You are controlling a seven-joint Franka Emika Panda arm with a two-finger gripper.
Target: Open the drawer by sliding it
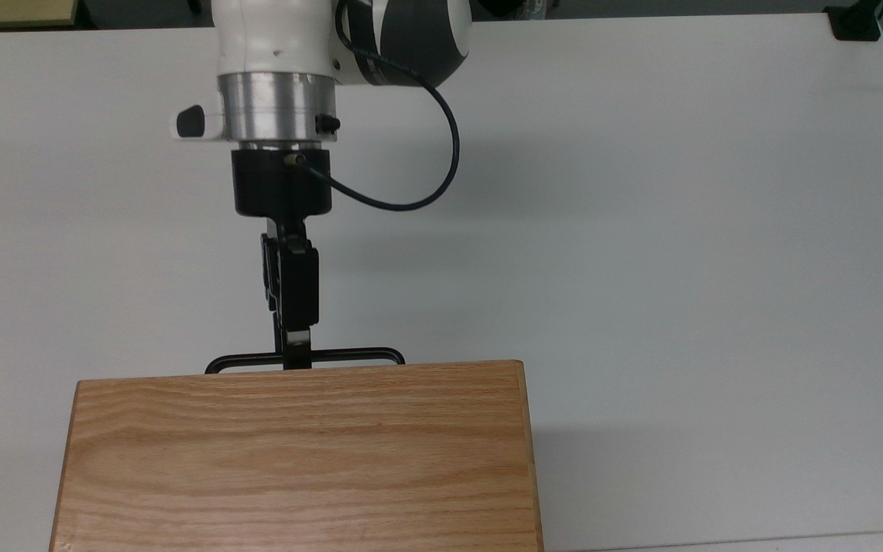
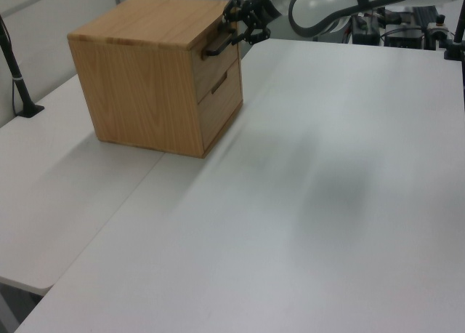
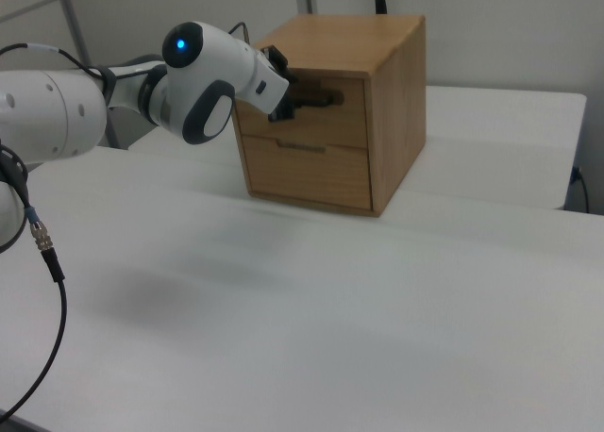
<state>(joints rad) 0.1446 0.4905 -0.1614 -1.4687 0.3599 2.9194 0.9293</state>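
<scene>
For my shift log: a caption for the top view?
Gripper at the top drawer's black handle, drawer not yet slid out.

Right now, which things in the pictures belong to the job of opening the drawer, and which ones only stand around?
Part of the job:
- the drawer, upper of two, closed
- its black bar handle
- the gripper, at the handle

Just there:
- the lower drawer
- the cabinet top board
- the white table
- the black cable on the arm
</scene>
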